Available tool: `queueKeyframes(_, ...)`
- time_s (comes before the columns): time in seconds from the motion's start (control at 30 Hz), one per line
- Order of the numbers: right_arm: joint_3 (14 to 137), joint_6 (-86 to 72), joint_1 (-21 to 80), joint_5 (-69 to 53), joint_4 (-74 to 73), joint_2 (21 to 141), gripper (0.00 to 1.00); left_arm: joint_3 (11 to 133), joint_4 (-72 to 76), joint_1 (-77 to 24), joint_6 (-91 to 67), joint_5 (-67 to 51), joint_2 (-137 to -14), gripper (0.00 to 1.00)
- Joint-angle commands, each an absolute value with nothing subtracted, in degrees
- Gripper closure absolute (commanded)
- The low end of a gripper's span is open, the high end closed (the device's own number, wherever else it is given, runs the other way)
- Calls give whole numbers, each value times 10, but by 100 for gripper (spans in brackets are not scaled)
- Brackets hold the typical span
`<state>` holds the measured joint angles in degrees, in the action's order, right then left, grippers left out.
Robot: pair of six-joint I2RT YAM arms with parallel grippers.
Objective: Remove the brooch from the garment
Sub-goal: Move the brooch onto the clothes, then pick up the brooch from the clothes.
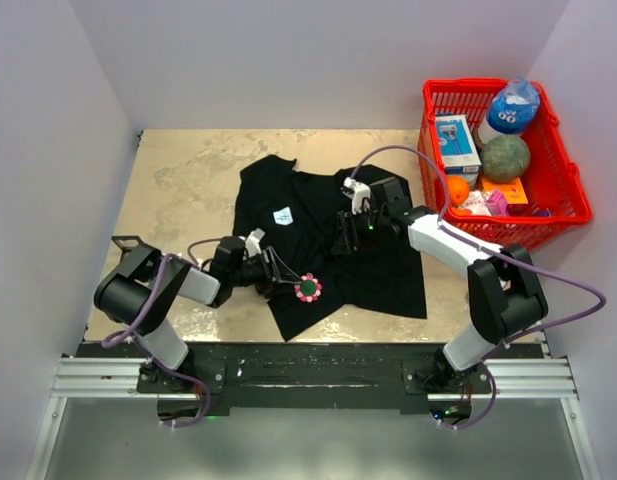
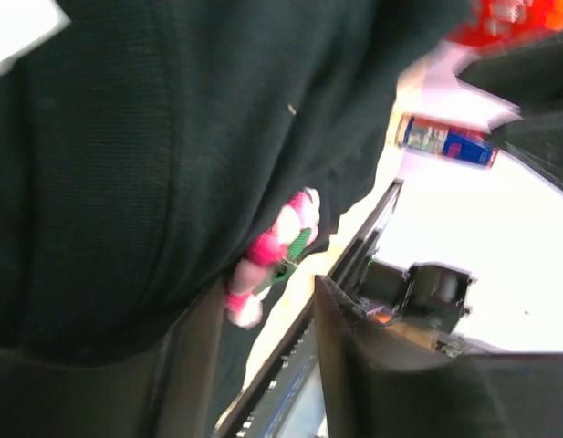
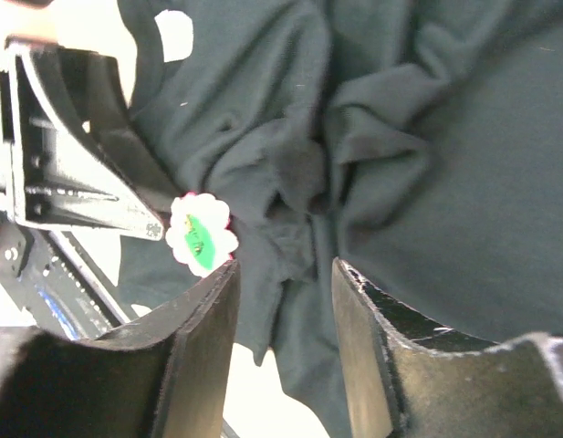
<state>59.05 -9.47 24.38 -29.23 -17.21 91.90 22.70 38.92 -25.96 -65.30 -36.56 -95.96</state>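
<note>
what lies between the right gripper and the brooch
Only the garment's black fabric: in the right wrist view, creased folds fill the short stretch from the right gripper to the brooch. The top view shows nothing else there.

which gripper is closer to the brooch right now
Left. The left gripper is right beside the brooch at the near edge of the black shirt. The right gripper is farther back, over the shirt's bunched middle.
</note>
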Motion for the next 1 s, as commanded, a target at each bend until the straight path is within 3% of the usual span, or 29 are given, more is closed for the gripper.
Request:
queueKeyframes(0.0, 598, -95, 279, -289, -149, 918, 54, 260, 285, -233, -595, -337, -922, 46)
queueKeyframes(0.17, 613, -43, 330, -314, -184, 901, 63, 379, 21, -195, -380, -336, -868, 43)
queueKeyframes(0.3, 594, 46, 412, -259, -181, 864, 75, 444, 7, -171, -297, -410, -906, 58)
queueKeyframes(0.47, 539, 62, 442, -221, -155, 840, 80, 454, 68, -169, -287, -523, -1004, 71)
queueKeyframes(0.77, 560, 38, 445, -223, -138, 890, 53, 468, 43, -156, -204, -620, -1057, 66)
queueKeyframes(0.97, 577, 64, 461, -242, -127, 933, 51, 478, -40, -146, -156, -624, -1073, 72)
